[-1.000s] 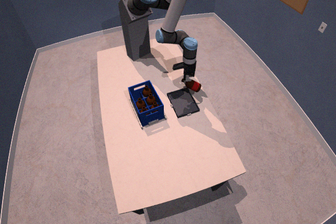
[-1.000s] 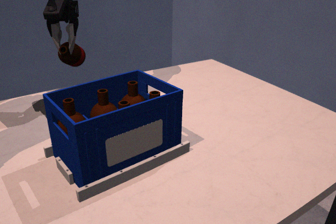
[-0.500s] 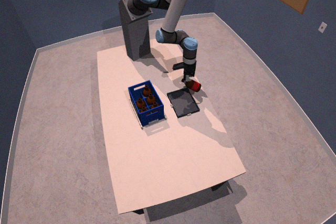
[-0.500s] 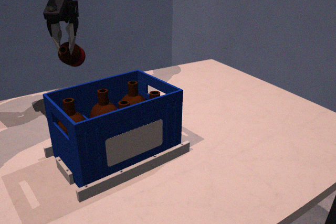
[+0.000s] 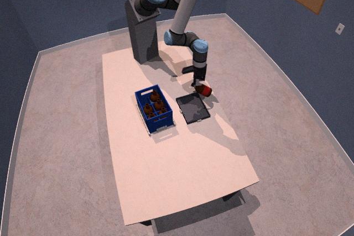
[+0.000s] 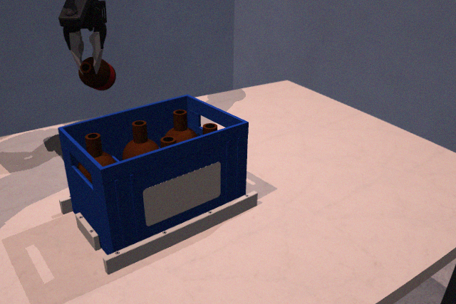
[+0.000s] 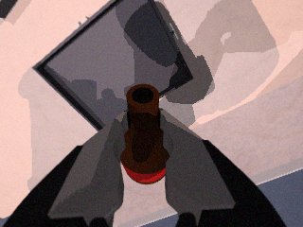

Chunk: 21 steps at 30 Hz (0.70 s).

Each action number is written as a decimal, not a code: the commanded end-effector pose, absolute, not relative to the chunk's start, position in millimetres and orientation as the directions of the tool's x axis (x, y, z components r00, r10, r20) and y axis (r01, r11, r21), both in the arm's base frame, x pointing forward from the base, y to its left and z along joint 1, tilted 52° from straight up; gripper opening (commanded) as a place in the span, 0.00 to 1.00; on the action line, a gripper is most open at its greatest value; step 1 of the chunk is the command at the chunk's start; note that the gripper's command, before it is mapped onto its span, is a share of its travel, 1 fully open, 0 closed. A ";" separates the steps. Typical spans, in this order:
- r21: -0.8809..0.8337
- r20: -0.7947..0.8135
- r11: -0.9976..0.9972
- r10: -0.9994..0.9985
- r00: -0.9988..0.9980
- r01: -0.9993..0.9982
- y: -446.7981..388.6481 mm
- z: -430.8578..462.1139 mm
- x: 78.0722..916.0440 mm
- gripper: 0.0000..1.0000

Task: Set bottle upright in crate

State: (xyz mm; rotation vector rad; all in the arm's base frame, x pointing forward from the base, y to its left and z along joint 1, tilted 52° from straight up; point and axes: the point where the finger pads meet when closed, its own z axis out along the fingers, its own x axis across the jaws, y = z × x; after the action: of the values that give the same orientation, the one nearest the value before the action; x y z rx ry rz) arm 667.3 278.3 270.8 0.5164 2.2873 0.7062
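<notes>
My gripper (image 5: 196, 83) (image 6: 88, 68) (image 7: 144, 111) is shut on the neck of a brown bottle (image 5: 203, 89) (image 6: 100, 77) (image 7: 144, 158) with a red label. The bottle hangs in the air, tilted, its open mouth toward the wrist camera and its base pointing away. In the top view it shows just beyond the tray's far right corner. The dark tray (image 5: 197, 110) (image 7: 85, 66) has no bottle on it. The blue crate (image 5: 168, 119) (image 6: 235, 171) stands left of the tray in the top view and holds several upright brown bottles; its far left compartment there shows no bottle.
Low grey strips (image 6: 184, 228) lie on the table along the crate's base. Small light stops (image 5: 199, 120) sit at the tray's edges. The crate's walls rise around its bottles. The robot's pedestal (image 5: 144, 39) stands at the table's far end in the top view.
</notes>
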 end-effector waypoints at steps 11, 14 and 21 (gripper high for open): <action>0.607 -0.495 0.779 0.526 -0.692 0.157 278.3 271.3 667.3 0.00; 0.604 -0.498 0.782 0.521 -0.693 0.154 278.3 271.3 667.3 0.00; 0.562 -0.546 0.821 0.456 -0.703 0.097 278.3 271.3 667.3 0.00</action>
State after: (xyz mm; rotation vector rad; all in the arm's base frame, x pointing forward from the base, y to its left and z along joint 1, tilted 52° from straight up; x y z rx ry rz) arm 667.3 278.2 270.7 0.4634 2.2915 0.6838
